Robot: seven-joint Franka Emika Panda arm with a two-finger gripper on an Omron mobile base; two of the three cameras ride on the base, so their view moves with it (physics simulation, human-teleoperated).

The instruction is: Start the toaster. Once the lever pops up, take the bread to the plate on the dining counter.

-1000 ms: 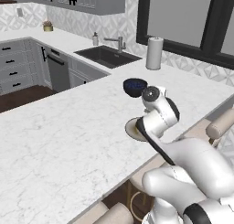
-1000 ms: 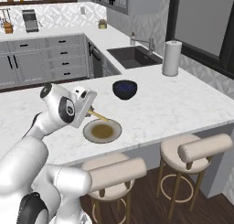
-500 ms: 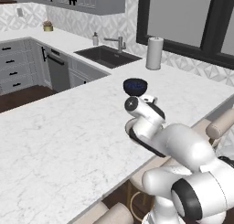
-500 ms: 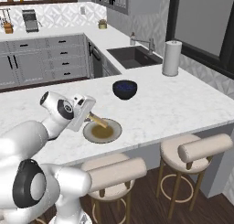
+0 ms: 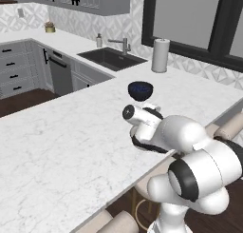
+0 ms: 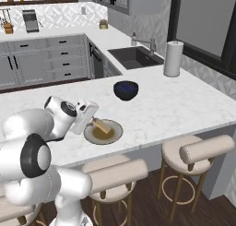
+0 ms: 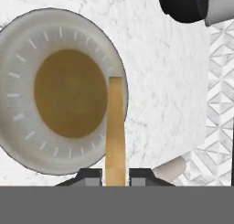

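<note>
My gripper [image 7: 115,175] is shut on the bread [image 7: 115,127], a pale tan slice seen edge-on between the two dark fingertips [image 7: 91,176]. The slice reaches out over the right rim of the round olive-tan plate [image 7: 61,90]. I cannot tell whether it touches the plate. From the right base the gripper [image 6: 93,122] holds the bread [image 6: 101,126] low over the plate [image 6: 110,133], near the front edge of the white marble dining counter [image 6: 184,105]. A small grey box on the far back worktop looks like the toaster [image 6: 30,17].
A dark blue bowl [image 6: 126,90] stands just beyond the plate, and it also shows ahead of the arm in the left base view [image 5: 140,89]. Further back are a paper towel roll [image 6: 173,58] and the sink [image 6: 136,56]. Padded stools [image 6: 203,149] stand under the counter's overhang.
The arm has folded down and the hand has come lower, bringing the bread from above the plate down to its rim. Plate and bowl have stayed put.
</note>
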